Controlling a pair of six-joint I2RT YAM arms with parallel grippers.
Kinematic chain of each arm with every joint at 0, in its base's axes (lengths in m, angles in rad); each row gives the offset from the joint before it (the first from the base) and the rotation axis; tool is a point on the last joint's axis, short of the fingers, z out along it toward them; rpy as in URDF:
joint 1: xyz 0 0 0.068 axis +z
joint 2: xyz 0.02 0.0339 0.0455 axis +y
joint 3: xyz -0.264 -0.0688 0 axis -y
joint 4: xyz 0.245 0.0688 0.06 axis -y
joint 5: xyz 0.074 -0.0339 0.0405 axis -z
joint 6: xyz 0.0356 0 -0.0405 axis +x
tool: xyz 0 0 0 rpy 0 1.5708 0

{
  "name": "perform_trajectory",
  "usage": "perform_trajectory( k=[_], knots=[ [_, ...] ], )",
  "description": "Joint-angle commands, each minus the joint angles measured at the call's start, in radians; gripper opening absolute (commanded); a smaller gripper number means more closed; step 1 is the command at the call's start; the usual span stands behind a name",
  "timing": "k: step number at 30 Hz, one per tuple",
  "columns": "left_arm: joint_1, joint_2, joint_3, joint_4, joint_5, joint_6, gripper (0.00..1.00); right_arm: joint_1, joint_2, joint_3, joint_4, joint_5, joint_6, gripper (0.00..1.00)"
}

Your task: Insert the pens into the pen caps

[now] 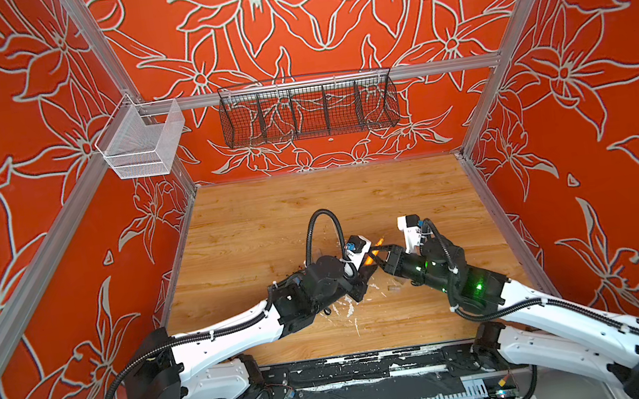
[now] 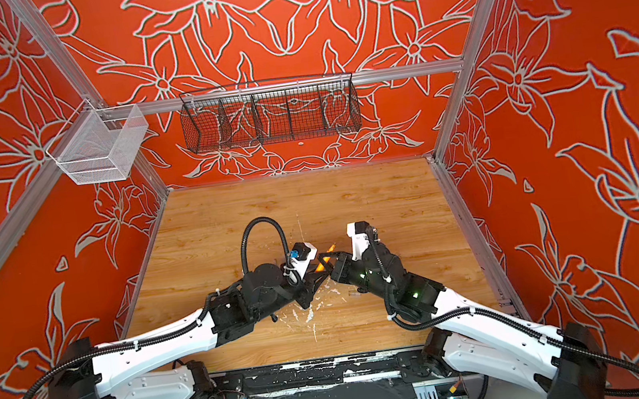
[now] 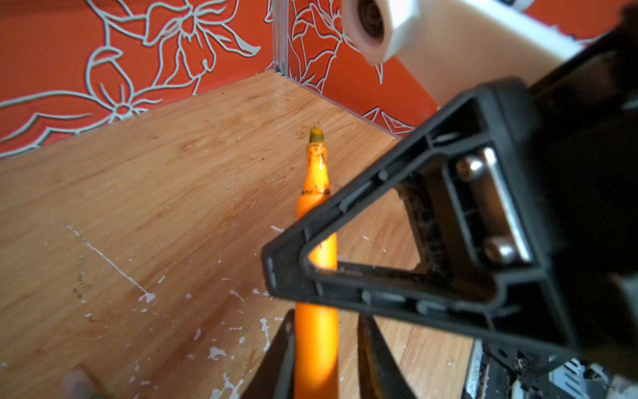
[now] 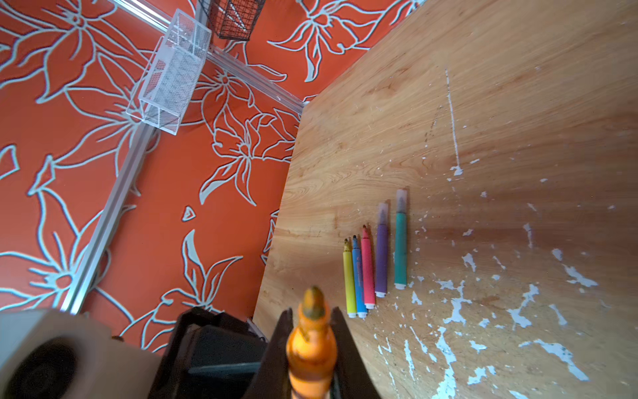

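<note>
Orange pen (image 3: 317, 352): I'm seeing its rear end cut off.
Right gripper (image 4: 312, 312): clamping it.
Left gripper (image 3: 326, 316): sitting slack, gap one side.

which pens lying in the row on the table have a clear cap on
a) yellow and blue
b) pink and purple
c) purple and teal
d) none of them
c: in the right wrist view the purple pen and the teal pen have clear caps over their tips, while the yellow pen, blue pen and pink pen beside them show bare tips.
</note>
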Motion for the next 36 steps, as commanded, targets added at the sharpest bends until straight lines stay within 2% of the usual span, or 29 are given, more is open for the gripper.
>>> perform_trajectory(
  k=[1, 8, 11, 13, 14, 18, 20, 22, 25, 29, 33, 36],
  knots=[
    [-0.004, 0.015, 0.0, 0.032, 0.027, 0.011, 0.33, 0.03, -0.013, 0.002, 0.06, 0.022, 0.029, 0.0],
    [-0.004, 0.013, 0.0, 0.032, 0.029, 0.004, 0.28, 0.064, 0.021, 0.006, 0.094, 0.038, 0.031, 0.0],
    [-0.002, 0.008, -0.005, 0.037, 0.017, 0.0, 0.14, 0.074, 0.027, 0.004, 0.097, 0.049, 0.033, 0.0],
    [0.005, 0.012, -0.004, 0.037, 0.021, -0.008, 0.0, 0.074, 0.024, 0.007, 0.083, 0.053, 0.033, 0.0],
    [0.014, 0.015, 0.001, 0.03, 0.026, -0.018, 0.0, 0.075, 0.018, 0.006, 0.078, 0.054, 0.03, 0.01],
    [0.067, 0.012, -0.01, 0.034, 0.066, -0.067, 0.0, 0.074, -0.033, 0.01, 0.006, 0.101, -0.012, 0.44],
    [0.091, 0.005, -0.023, 0.045, 0.07, -0.088, 0.0, 0.074, -0.075, 0.032, -0.103, 0.144, -0.054, 0.6],
    [0.111, -0.006, -0.033, 0.047, 0.07, -0.109, 0.0, 0.074, -0.117, 0.06, -0.23, 0.189, -0.099, 0.66],
    [0.145, -0.03, -0.058, 0.055, 0.034, -0.154, 0.0, 0.073, -0.157, 0.101, -0.439, 0.26, -0.153, 0.67],
    [0.164, -0.044, -0.08, 0.048, -0.088, -0.184, 0.0, 0.074, -0.141, 0.119, -0.629, 0.318, -0.211, 0.67],
    [0.166, -0.053, -0.084, 0.022, -0.199, -0.183, 0.0, 0.074, -0.056, 0.081, -0.679, 0.327, -0.196, 0.64],
    [0.166, -0.067, -0.1, 0.039, -0.206, -0.182, 0.0, 0.074, 0.01, 0.035, -0.65, 0.301, -0.172, 0.63]
  ],
)
